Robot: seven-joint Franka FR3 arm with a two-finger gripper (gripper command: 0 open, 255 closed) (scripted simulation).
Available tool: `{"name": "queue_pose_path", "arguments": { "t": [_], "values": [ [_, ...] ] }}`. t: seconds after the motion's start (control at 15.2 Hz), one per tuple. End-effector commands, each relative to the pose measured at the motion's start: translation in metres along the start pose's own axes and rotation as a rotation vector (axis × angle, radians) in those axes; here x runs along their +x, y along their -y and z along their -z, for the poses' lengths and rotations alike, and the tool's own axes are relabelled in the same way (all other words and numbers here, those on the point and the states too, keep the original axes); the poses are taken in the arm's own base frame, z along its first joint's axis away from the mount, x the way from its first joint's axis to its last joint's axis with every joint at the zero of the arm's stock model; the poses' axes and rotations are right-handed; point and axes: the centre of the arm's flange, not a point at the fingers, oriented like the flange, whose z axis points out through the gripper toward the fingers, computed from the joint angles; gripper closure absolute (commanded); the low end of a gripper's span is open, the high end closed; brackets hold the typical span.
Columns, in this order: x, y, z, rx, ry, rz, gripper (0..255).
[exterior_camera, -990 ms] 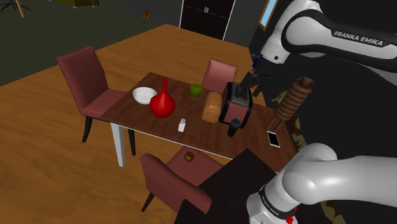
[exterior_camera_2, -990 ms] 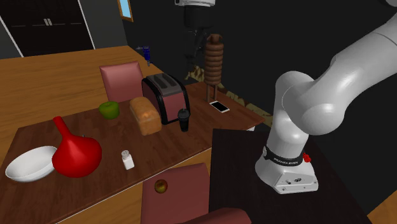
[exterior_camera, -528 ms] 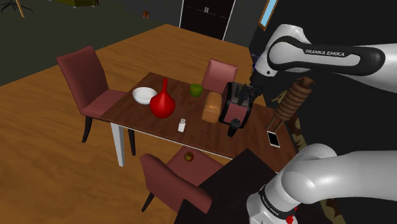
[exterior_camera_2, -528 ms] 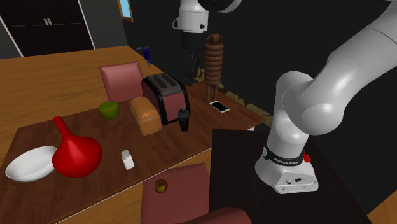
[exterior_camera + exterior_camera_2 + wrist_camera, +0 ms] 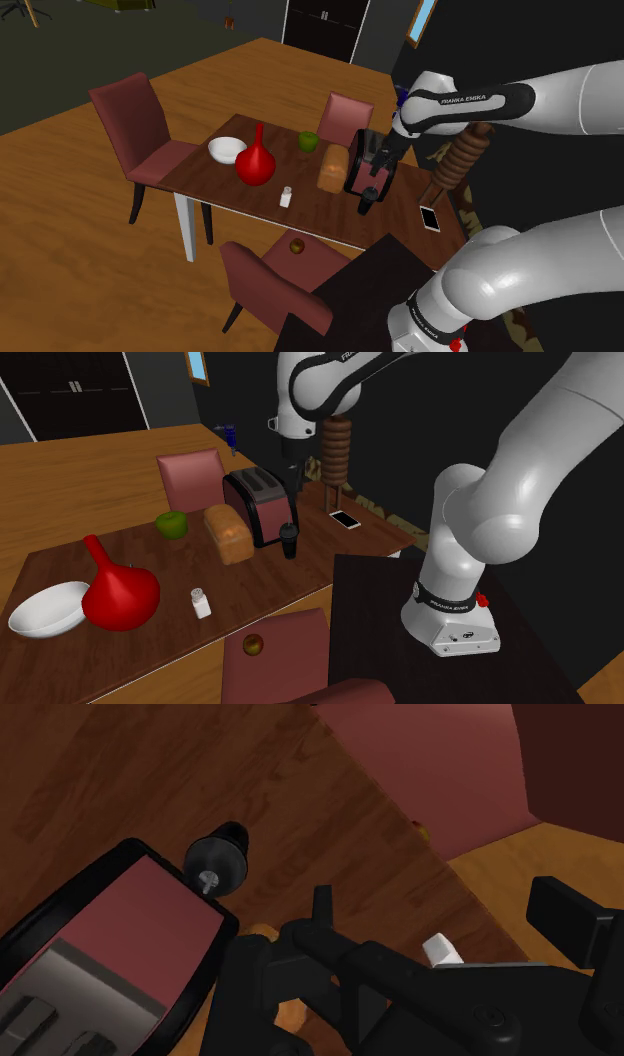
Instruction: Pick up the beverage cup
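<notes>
The tool (image 5: 291, 487), fingers apart, hangs above the black lidded cup (image 5: 289, 539); the toaster (image 5: 258, 502) stands just beside it, a bread loaf (image 5: 228, 532) beyond.

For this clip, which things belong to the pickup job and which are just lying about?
Job in hand:
cup
gripper, open

Lying about:
toaster
bread
green apple
red vase
bowl
shaker
phone
</notes>
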Motion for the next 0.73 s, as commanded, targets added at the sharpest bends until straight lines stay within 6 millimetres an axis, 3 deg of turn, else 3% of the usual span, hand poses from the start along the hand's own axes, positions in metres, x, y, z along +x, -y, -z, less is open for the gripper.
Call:
{"name": "queue_pose_path", "arguments": {
  "t": [0.0, 0.66],
  "values": [
    [0.006, -0.016, -0.018, -0.009, 0.000, 0.017, 0],
    [0.044, -0.097, -0.109, -0.048, 0.002, 0.095, 0]
  ]
}}
